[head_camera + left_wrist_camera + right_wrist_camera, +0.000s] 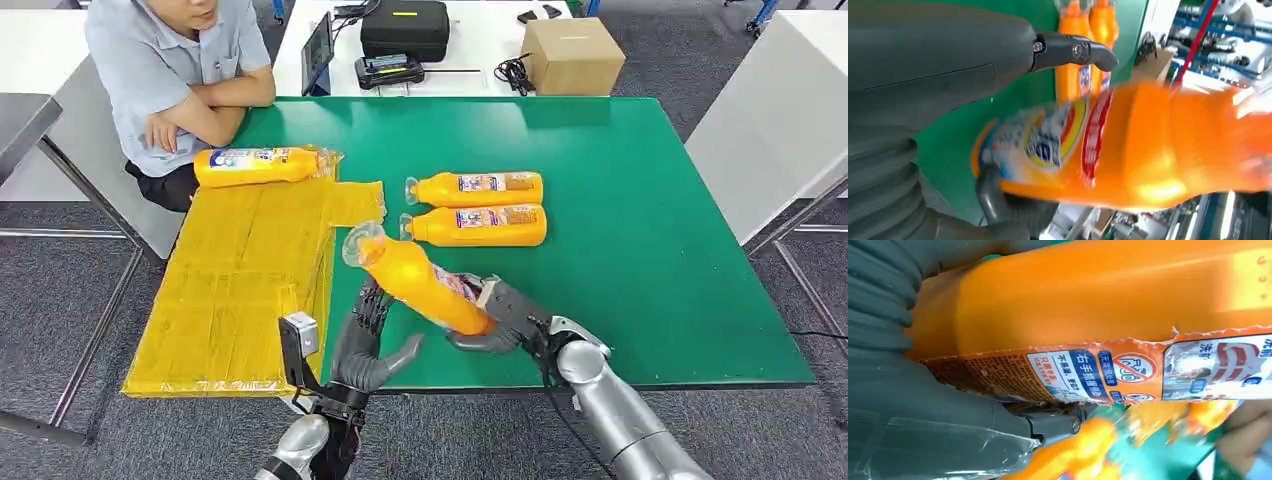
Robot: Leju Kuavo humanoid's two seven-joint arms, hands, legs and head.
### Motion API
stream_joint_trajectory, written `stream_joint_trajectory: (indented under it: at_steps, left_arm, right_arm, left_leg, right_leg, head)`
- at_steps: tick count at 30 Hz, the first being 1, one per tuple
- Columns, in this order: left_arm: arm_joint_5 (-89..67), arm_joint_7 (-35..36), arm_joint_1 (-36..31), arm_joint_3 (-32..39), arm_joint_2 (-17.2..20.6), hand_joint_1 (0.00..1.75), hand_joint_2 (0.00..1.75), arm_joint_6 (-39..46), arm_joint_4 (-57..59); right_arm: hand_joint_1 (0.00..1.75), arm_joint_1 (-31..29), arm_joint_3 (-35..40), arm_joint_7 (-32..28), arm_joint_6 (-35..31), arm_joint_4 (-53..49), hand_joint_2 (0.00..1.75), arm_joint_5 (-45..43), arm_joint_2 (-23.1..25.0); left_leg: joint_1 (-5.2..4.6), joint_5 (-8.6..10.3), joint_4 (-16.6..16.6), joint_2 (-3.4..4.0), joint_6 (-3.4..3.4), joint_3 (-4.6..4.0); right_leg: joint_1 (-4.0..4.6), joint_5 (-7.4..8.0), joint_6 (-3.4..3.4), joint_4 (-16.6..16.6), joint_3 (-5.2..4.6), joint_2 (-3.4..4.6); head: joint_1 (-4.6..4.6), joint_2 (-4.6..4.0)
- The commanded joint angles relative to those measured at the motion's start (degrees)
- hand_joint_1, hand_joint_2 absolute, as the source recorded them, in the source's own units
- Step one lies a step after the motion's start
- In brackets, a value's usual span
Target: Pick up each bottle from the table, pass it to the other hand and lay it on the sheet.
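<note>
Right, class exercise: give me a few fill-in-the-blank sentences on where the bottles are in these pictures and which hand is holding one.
1. The lifted bottle is held by the robot's ____ hand.
2. The left hand is open beside it, holding ____.
3. ____ bottles lie side by side on the green table.
4. One bottle lies on the ____ sheet.

Missing words: right; nothing; two; yellow
</note>
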Motion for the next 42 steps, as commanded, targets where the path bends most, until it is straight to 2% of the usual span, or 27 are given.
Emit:
stream_joint_trajectory:
  at_steps: [1, 9, 13, 32, 39, 42]
  left_arm:
    - [-0.01, 0.13, -2.57, -2.27, 1.61, 0.0, 1.75, -0.17, 3.89]
    - [0.47, -0.29, -4.5, -2.55, 0.94, 0.0, 1.75, -3.47, 2.93]
    - [0.71, -0.39, -5.37, -2.73, 0.58, 0.0, 1.75, -3.21, 3.44]
    - [1.44, -1.22, -5.46, -1.6, 0.36, 0.0, 1.75, -2.28, 3.06]
    - [4.47, -1.1, -5.48, 0.6, 0.13, 0.0, 1.75, -1.62, 1.65]
    - [4.35, -1.24, -6.16, 1.27, -0.3, 0.0, 1.75, 0.79, 3.65]
  right_arm:
    - [1.75, -3.75, 3.48, -0.2, -0.04, 3.41, 1.75, -0.34, 1.75]
    - [1.75, -8.44, 10.15, -0.6, -0.69, 13.53, 1.75, -1.06, 6.69]
    - [1.75, -9.43, 12.74, -1.2, -1.64, 15.97, 1.75, -0.07, 7.64]
    - [1.75, -9.09, 14.05, -1.26, -2.14, 16.23, 1.75, 0.59, 7.83]
    - [1.75, -8.7, 16.63, -1.41, -3.73, 17.51, 1.75, 2.53, 8.5]
    - [1.75, -8.25, 17.34, -1.78, -4.73, 16.47, 1.75, 2.9, 8.58]
  left_leg:
    - [0.07, -0.06, -0.01, 0.13, -0.15, 0.16]
    - [0.07, -0.07, 0.0, 0.29, -0.14, 0.1]
    - [0.08, -0.06, 0.01, 0.23, -0.14, 0.09]
    - [0.03, 0.01, -0.01, 0.01, -0.07, -0.07]
    - [0.11, -0.07, 0.02, 0.08, -0.14, 0.06]
    - [0.08, -0.03, 0.02, 0.04, -0.09, -0.05]
  right_leg:
    - [0.08, -0.03, -0.17, 0.0, 0.12, 0.1]
    - [0.07, 0.02, -0.17, 0.0, 0.07, 0.25]
    - [0.07, 0.0, -0.17, 0.01, 0.06, 0.2]
    - [0.02, -0.02, -0.09, 0.01, -0.07, -0.01]
    - [0.11, -0.07, -0.17, 0.01, 0.05, 0.03]
    - [0.07, -0.03, -0.11, 0.01, -0.05, 0.01]
  head:
    - [-0.02, 0.0]
    - [0.0, 0.0]
    - [-0.02, 0.0]
    - [-0.02, 0.0]
    - [0.0, 0.0]
    - [0.0, 0.0]
